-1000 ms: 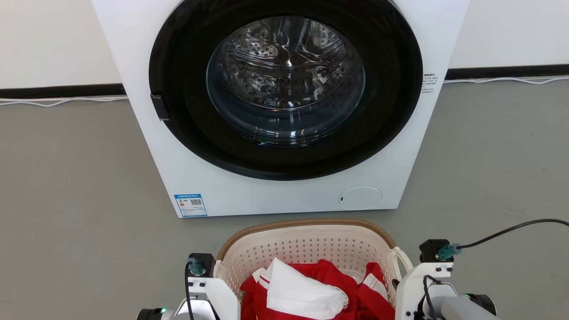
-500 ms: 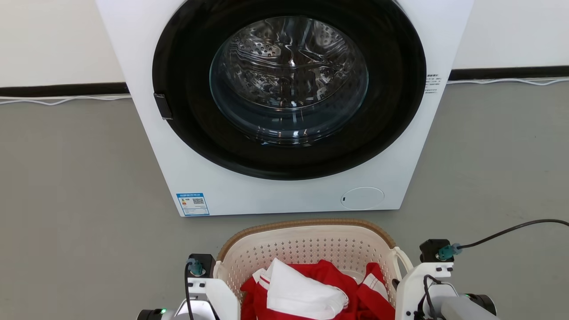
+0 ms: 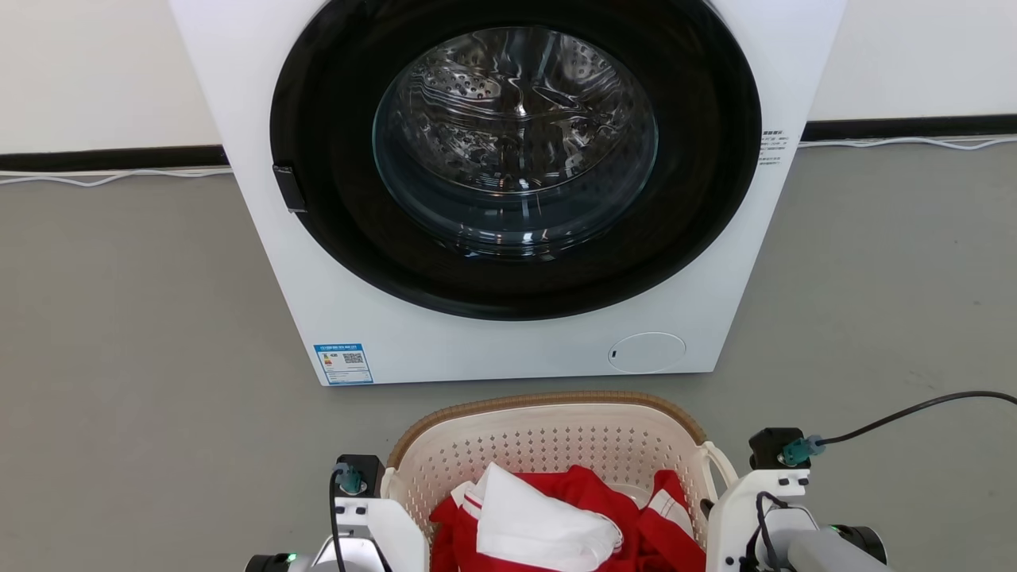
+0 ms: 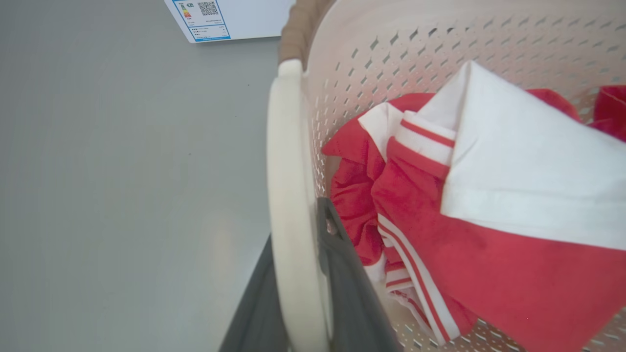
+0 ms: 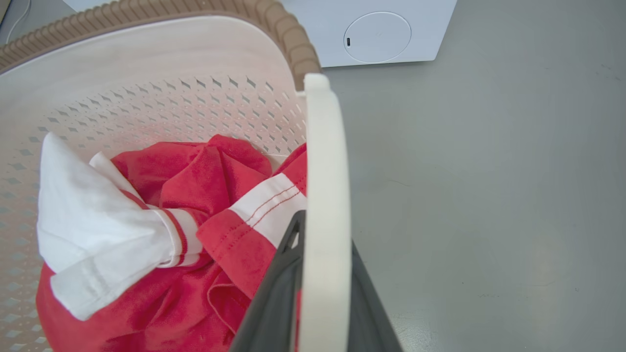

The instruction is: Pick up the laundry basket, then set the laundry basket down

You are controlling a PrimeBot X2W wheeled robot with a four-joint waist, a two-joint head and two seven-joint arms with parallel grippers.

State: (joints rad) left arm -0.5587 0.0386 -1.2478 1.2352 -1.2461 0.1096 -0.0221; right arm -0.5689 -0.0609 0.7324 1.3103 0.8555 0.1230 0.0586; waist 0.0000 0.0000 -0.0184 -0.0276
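While tools (image 4: 298, 230) (image 5: 325, 234) clamp basket (image 3: 548, 400), arms (image 3: 373, 524) (image 3: 747, 508) flanking

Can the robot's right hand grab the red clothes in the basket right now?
Probably not yet. The right gripper is clamped on the white loop handle of the laundry basket, one finger inside, one outside. The red and white garment lies right beside it, but it would have to let go first.
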